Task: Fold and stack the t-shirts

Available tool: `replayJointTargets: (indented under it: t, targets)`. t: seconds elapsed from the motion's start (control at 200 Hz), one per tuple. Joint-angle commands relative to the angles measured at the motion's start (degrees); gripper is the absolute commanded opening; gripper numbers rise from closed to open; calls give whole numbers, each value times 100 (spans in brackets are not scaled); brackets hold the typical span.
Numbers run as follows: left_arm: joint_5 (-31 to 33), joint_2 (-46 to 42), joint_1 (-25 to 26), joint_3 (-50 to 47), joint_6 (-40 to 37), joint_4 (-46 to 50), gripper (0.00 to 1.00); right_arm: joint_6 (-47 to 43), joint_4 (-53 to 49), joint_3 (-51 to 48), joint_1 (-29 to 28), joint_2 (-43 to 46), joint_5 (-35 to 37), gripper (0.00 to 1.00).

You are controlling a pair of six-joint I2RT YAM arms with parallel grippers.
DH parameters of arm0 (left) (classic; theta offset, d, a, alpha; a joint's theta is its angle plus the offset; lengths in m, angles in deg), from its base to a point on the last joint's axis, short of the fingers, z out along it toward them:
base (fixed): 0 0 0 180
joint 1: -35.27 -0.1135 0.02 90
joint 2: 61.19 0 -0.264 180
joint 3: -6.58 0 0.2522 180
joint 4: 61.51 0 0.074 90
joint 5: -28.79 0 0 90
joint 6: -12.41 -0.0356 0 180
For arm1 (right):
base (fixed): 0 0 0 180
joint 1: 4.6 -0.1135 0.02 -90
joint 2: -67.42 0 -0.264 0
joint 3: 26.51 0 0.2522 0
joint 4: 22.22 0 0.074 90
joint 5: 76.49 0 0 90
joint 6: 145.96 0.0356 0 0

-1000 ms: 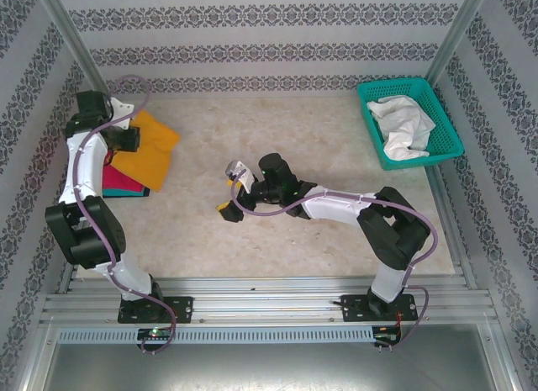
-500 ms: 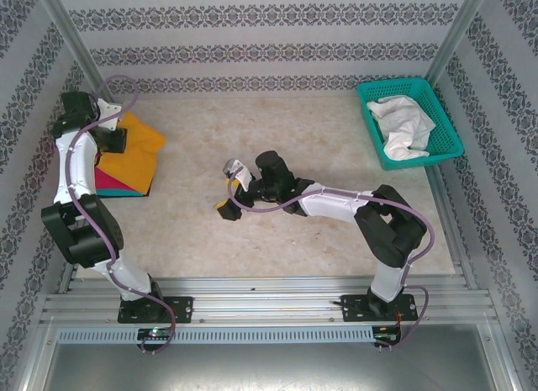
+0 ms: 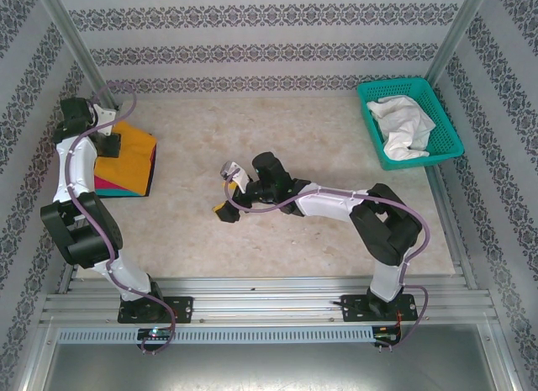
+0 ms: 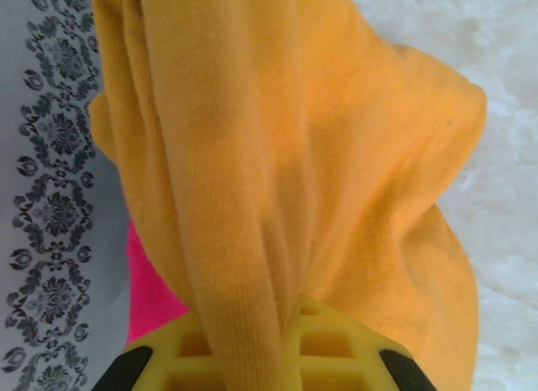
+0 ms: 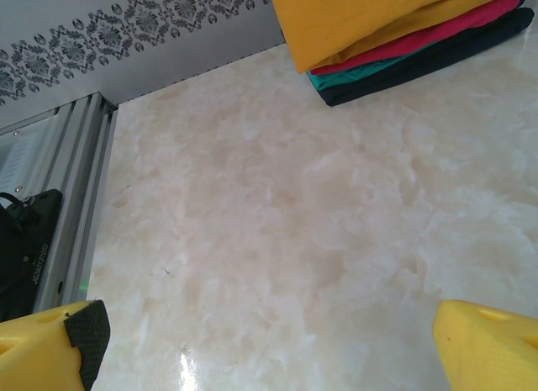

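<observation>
Over at ten o'clock on the marble-look table (image 3: 294, 122), hard against the left wall, sits a stack of folded t-shirts. The mustard-orange shirt (image 3: 130, 155) lies on top, with the magenta shirt (image 3: 105, 185) under it, then a teal shirt (image 5: 353, 76) and a dark layer (image 5: 437, 59) at the bottom. The left gripper (image 3: 108, 145) is well above the stack's nine o'clock edge, clenched on a fold of the mustard-orange cloth. From its wrist, the orange fabric rises bunched from between the yellow pads (image 4: 328, 357), and a sliver of magenta peeks out at eight o'clock.

Near the middle of the table the right gripper (image 3: 227, 189) points toward nine o'clock, its jaws spread wide with nothing between them. It hangs low over bare tabletop, well apart from the stack, which its wrist camera sees off at one o'clock.

At two o'clock, in the far right corner, stands a teal plastic basket (image 3: 445, 113) with a crumpled white cloth (image 3: 403, 126) inside.
</observation>
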Motion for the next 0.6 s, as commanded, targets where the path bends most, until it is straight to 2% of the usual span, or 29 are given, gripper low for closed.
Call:
replayJointTargets:
  t: [0.0, 0.46, 0.595]
  targets:
    - [313, 62, -91, -43, -146, -475, 0, -75, -15, 171, -82, -105, -163, 98]
    - [776, 751, -109, 106, -252, -896, 0, -44, -50, 200, -77, -169, -160, 98]
    - [995, 1081, -117, 311, -288, -641, 0, -29, -82, 198, -78, -177, -154, 98]
